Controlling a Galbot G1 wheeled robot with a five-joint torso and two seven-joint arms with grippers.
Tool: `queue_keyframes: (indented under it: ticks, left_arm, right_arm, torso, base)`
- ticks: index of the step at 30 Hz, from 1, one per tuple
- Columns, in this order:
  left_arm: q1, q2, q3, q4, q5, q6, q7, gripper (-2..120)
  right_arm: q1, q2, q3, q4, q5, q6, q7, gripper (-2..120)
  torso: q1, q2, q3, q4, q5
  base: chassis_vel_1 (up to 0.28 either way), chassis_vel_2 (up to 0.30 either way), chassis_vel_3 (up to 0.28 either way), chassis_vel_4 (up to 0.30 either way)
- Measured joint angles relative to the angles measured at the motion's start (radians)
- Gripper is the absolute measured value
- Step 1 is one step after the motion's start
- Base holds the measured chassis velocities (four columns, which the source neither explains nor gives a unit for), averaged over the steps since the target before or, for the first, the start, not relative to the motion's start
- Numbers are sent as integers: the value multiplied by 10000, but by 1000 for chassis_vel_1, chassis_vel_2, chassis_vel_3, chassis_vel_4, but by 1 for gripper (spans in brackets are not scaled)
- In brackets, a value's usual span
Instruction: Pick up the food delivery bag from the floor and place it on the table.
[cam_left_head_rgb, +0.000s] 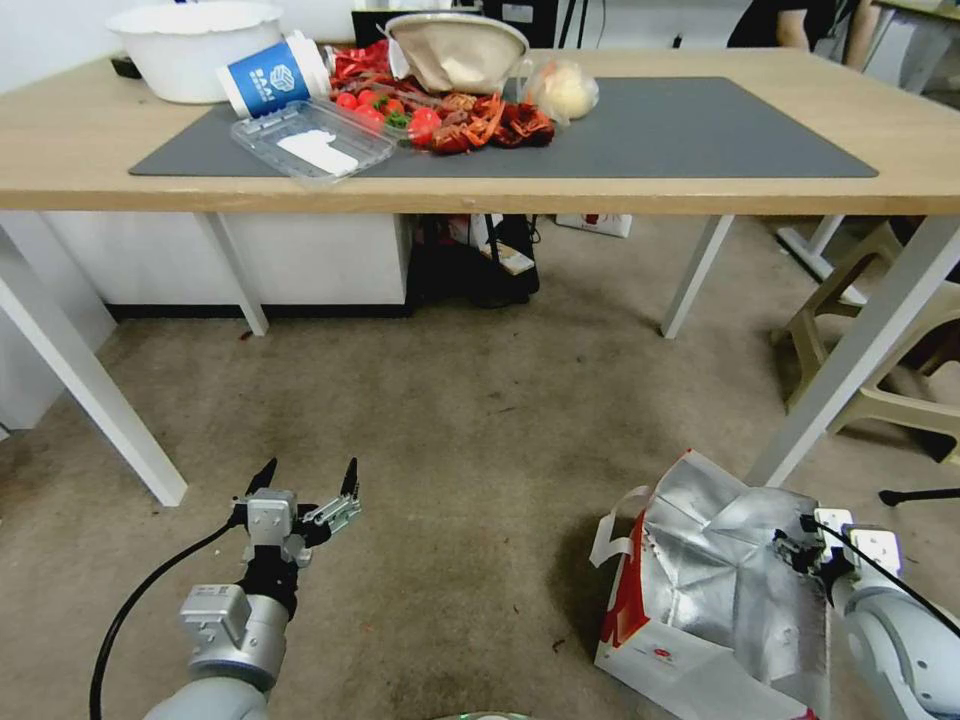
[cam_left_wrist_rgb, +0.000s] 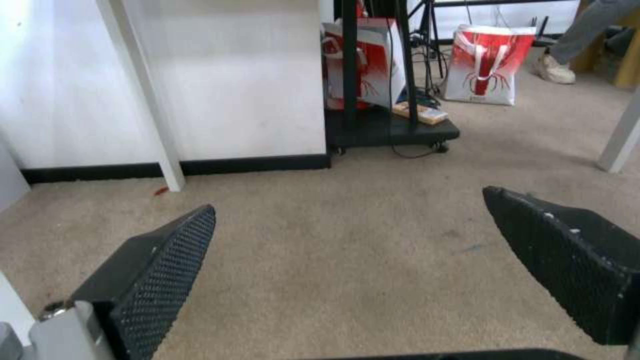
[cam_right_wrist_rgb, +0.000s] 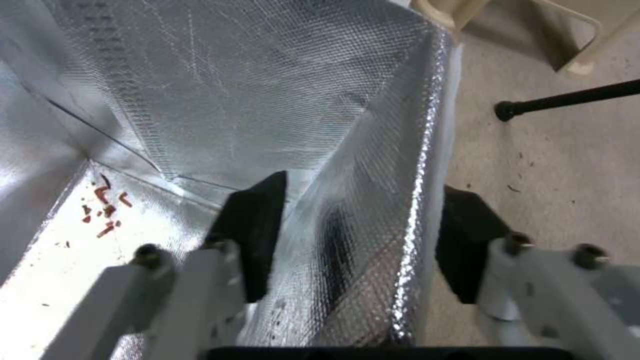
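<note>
I'm hovering the left gripper (cam_left_head_rgb: 307, 480) spread wide and empty over the floor (cam_left_head_rgb: 480, 430), while the right gripper (cam_right_wrist_rgb: 360, 235) is straddling the bag (cam_left_head_rgb: 720, 590) wall, one finger inside, not visibly clamped. The bag is sitting by the table (cam_left_head_rgb: 60, 140) leg, lift and placing remaining; its near side is getting cut off

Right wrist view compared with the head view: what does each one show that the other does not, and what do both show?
The right wrist view alone shows one finger inside the food delivery bag and the other outside its wall, straddling the wall with a gap, plus red crumbs on the bag's bottom.

The head view alone shows the table with its grey mat, the food clutter on it, and the left end effector open above the floor.

Both show the bag on the floor, the right end effector at its wall, and the black rod.
</note>
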Motion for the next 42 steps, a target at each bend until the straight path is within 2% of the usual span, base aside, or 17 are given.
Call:
queue_keyframes:
  ticks: [2,3,5,7,13,16,19,20,23,24,25,27,28,29,32,39,42]
  left_arm:
    - [28,18,7,-18,-32,41,0,100]
    - [28,18,7,-18,-32,41,0,100]
    - [24,44,15,-18,-35,55,3,100]
    - [19,44,16,-19,-35,62,4,100]
    - [58,36,-11,-67,-13,74,-12,100]
    - [58,43,-21,-67,-9,70,-20,100]
    - [52,39,-21,-68,6,52,-40,100]
    - [52,39,-21,-68,6,52,-40,100]
    - [102,37,-19,-139,15,42,-60,100]
    - [102,37,-19,-139,15,42,-60,100]
    - [132,53,-41,-174,15,30,-85,100]
    - [141,65,-52,-190,11,25,-97,100]
    - [155,85,-58,-216,-5,13,-144,100]
    - [155,85,-58,-216,-5,13,-144,100]
    - [162,110,-34,-292,-124,14,-317,100]
    - [160,112,-7,-318,-163,25,-381,100]
    - [160,112,-7,-318,-163,25,-381,100]
  right_arm:
    - [12,15,-6,-4,2,13,-48,37]
    - [12,15,-6,-4,2,13,-48,37]
    - [34,26,-11,-25,3,42,-79,27]
    - [28,27,-37,-26,4,56,-81,24]
    - [-73,-27,-154,-14,60,426,-57,0]
    - [-79,-55,-170,56,304,696,-76,0]
    - [-285,-160,-197,263,704,1774,-629,0]
    - [-285,-160,-197,263,704,1774,-629,0]
    - [-707,-354,-217,463,705,3056,-1415,0]
    - [-707,-354,-217,463,705,3056,-1415,0]
    - [-924,-471,-119,547,730,3705,-2026,0]
    - [-997,-525,-46,567,748,3980,-2364,0]
    - [-1101,-628,64,588,793,4440,-2928,0]
    - [-1101,-628,64,588,793,4440,-2928,0]
    - [-1152,-850,217,488,952,5604,-4107,0]
    - [-1099,-1016,232,348,1264,6516,-4813,0]
    - [-1099,-1016,232,348,1264,6516,-4813,0]
  torso:
    - [0,0,0,0,0]
    - [0,0,0,0,0]
    - [0,0,0,0,0]
    - [0,0,0,0,0]
    - [0,0,-1,0,1]
    - [0,0,0,-1,1]
    - [0,0,0,2,0]
    - [0,0,0,2,0]
    - [0,0,-1,0,1]
    - [0,0,-1,0,1]
    - [0,0,0,0,0]
    - [0,0,0,-1,0]
    - [0,0,0,0,0]
    - [0,0,0,0,0]
    - [0,0,-1,0,0]
    - [0,0,0,0,0]
    - [0,0,0,0,0]
  base:
    - [0,0,0,0]
    - [0,0,0,0]
    - [0,0,0,0]
    - [0,0,0,0]
    - [0,0,0,0]
    - [0,0,0,0]
    - [0,0,0,0]
    - [0,0,0,0]
    - [0,0,0,0]
    - [0,0,0,0]
    - [0,0,0,0]
    - [0,0,0,0]
    - [0,0,0,0]
    - [0,0,0,0]
    - [0,0,0,0]
    - [0,0,0,0]
    - [0,0,0,0]
